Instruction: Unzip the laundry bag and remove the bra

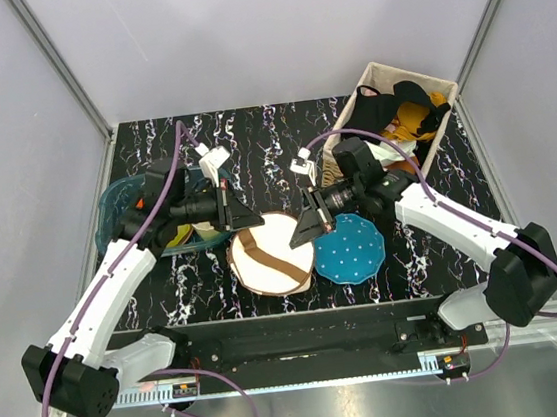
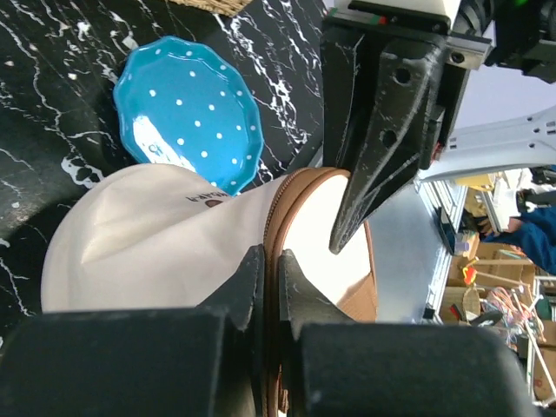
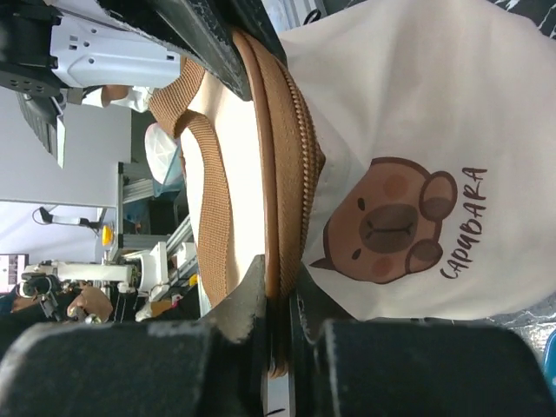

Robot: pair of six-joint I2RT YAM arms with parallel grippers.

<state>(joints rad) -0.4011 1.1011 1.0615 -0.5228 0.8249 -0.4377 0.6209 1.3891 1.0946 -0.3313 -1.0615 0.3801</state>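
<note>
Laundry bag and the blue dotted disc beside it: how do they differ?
The laundry bag is cream with brown zip trim and strap; the blue disc is turquoise with white dots. The laundry bag is domed, the blue disc flat with a scalloped rim. The left gripper and right gripper both pinch the laundry bag's zip trim; neither holds the blue disc. Both are roundish, lying side by side.

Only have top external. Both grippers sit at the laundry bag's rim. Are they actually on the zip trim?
Observer: Left wrist view shows the left gripper pinched shut on the brown zip trim of the laundry bag.
Operator: Right one?
Observer: Right wrist view shows the right gripper shut on the same trim, beside the brown strap.
Operator: Zip open?
Observer: No gap shows along the zip teeth in the right wrist view, and no bra is visible.
</note>
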